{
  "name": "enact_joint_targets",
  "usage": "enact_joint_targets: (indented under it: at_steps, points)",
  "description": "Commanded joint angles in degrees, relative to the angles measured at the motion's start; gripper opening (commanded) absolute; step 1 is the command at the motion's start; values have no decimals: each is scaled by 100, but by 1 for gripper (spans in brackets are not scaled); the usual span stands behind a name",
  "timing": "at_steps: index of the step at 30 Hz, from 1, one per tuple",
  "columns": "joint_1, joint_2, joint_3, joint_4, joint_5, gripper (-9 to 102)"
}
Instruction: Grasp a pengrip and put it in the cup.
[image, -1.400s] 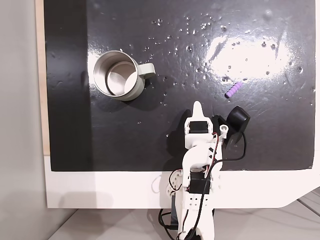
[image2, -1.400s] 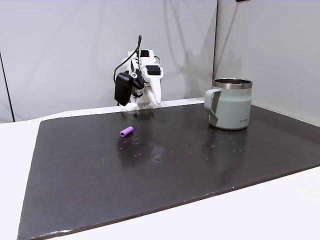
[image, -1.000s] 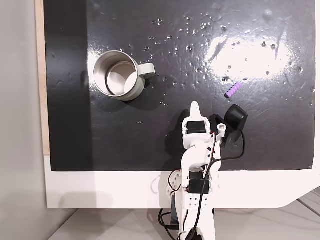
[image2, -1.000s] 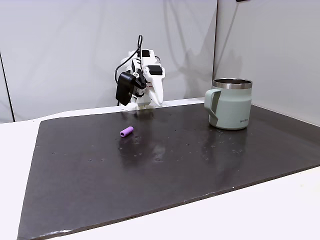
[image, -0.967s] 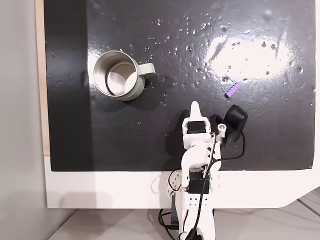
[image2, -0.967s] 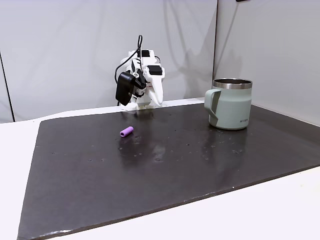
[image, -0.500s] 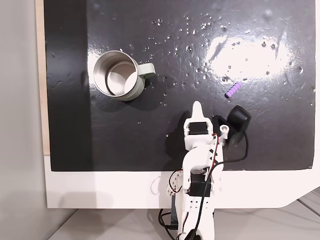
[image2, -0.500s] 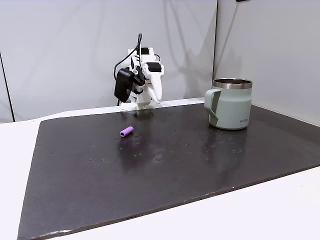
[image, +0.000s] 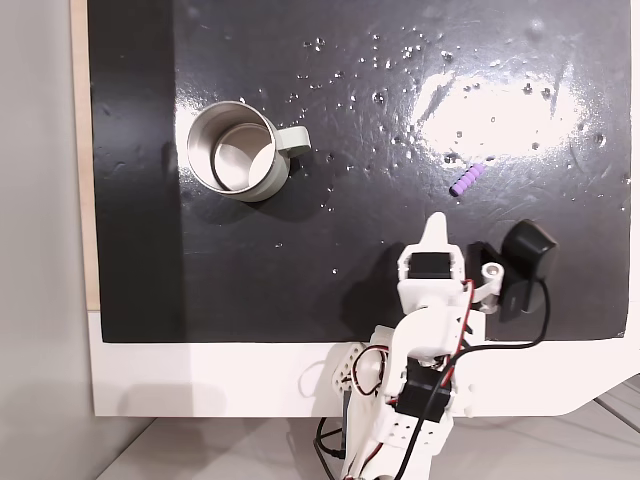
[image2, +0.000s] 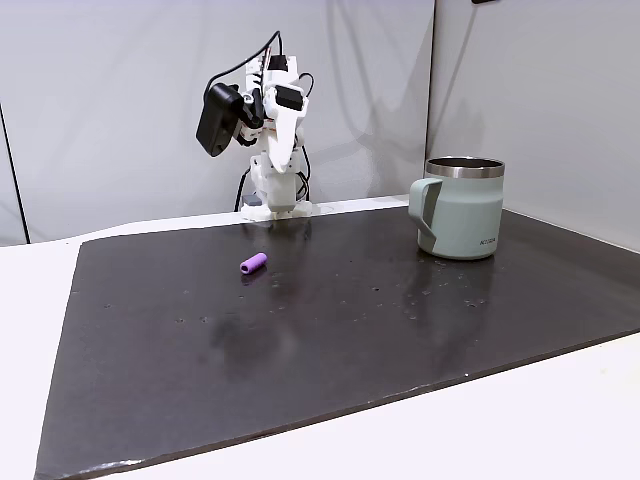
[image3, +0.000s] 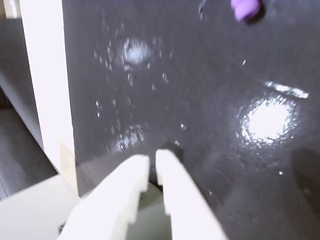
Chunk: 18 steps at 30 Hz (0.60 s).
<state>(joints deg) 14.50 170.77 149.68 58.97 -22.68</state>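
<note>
The light-purple pengrip (image: 465, 180) lies alone on the black mat, right of centre in a fixed view from above; it also shows in the side fixed view (image2: 253, 263) and at the top edge of the wrist view (image3: 246, 8). The grey-green cup (image: 235, 150) with its steel inside stands upright at the left, handle pointing right, and stands at the right in the side view (image2: 462, 208). My white gripper (image: 435, 226) hangs raised above the mat's near edge, short of the pengrip, shut with nothing held (image3: 153, 160). In the side view it hangs high above the base (image2: 278, 158).
The black mat (image: 300, 260) is wet with scattered droplets and glare near the pengrip. White table (image: 200, 375) borders it at the arm's base. The black wrist camera (image: 526, 260) and its cable stick out to the right of the arm.
The arm has lifted and swung toward the pengrip's side: the gripper tip moved right in the view from above and rose in the side view. Pengrip and cup have not moved.
</note>
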Motion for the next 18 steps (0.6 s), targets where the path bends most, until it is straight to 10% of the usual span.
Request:
enact_joint_targets:
  at_steps: [1, 18]
  points:
    - [158, -589, -870, 132, -202, 0]
    - [668, -3287, -3437, 1099, -1749, 0]
